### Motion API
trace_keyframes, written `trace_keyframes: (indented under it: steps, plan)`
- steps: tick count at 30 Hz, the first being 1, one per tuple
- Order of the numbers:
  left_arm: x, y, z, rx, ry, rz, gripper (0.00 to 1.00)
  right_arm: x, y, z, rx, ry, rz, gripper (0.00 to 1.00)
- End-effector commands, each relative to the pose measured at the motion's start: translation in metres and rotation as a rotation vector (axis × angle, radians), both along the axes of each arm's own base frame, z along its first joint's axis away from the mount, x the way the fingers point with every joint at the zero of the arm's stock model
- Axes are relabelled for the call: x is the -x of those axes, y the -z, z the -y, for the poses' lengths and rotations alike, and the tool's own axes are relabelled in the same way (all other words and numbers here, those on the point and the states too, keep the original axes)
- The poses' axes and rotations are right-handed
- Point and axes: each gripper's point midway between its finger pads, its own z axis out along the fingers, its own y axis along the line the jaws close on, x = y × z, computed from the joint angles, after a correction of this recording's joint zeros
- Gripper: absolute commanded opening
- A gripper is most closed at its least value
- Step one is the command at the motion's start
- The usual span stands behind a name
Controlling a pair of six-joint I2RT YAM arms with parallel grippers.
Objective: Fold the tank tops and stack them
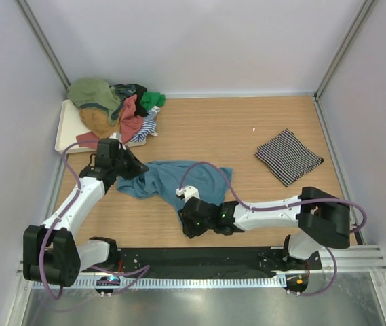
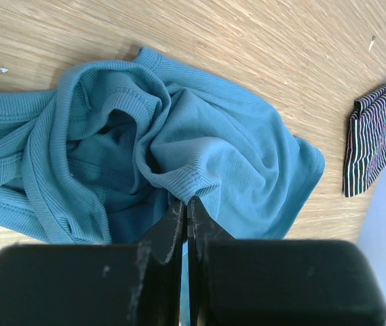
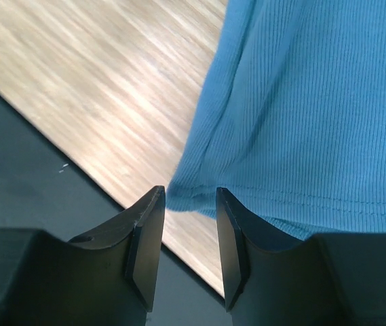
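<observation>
A plain teal-blue tank top [image 1: 179, 178] lies crumpled on the wooden table [image 1: 233, 129]. My left gripper [image 1: 133, 166] is at its left end, shut on a ribbed hem fold of the teal top [image 2: 233, 149] right at the fingertips of the left gripper [image 2: 187, 202]. My right gripper [image 1: 186, 214] is low at the top's near corner and open. In the right wrist view, the right gripper [image 3: 189, 193] has the hem corner of the teal top [image 3: 315, 102] just beyond its tips, not pinched. A folded black-and-white striped tank top [image 1: 288, 156] lies at the right.
A heap of tank tops in olive, mustard, coral, green and dark cloth [image 1: 114, 105] sits on a white tray [image 1: 65, 125] in the back left corner. The striped top [image 2: 376, 136] shows at the right edge of the left wrist view. A black strip [image 3: 30, 156] borders the table's near edge. Walls enclose three sides.
</observation>
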Motion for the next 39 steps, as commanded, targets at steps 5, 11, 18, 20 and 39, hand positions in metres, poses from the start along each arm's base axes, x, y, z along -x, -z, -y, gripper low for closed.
trace_keyframes:
  steps: [5, 11, 18, 20, 39]
  plan:
    - [0.000, -0.010, 0.001, -0.002, 0.017, 0.038, 0.00, -0.010, 0.010, -0.004, 0.092, 0.074, 0.065, 0.41]
    - [0.001, -0.010, 0.001, -0.001, 0.019, 0.040, 0.00, 0.003, 0.019, -0.009, 0.096, 0.038, 0.030, 0.29]
    - [0.000, -0.013, 0.000, -0.005, 0.015, 0.044, 0.00, -0.008, 0.002, 0.007, 0.124, 0.082, 0.112, 0.04]
    - [-0.002, -0.013, 0.000, -0.004, 0.012, 0.041, 0.00, -0.021, -0.014, 0.014, 0.145, 0.103, 0.177, 0.04]
    - [-0.078, -0.128, 0.006, 0.000, -0.013, 0.183, 0.00, -0.232, -0.164, 0.164, 0.069, 0.637, 0.320, 0.01]
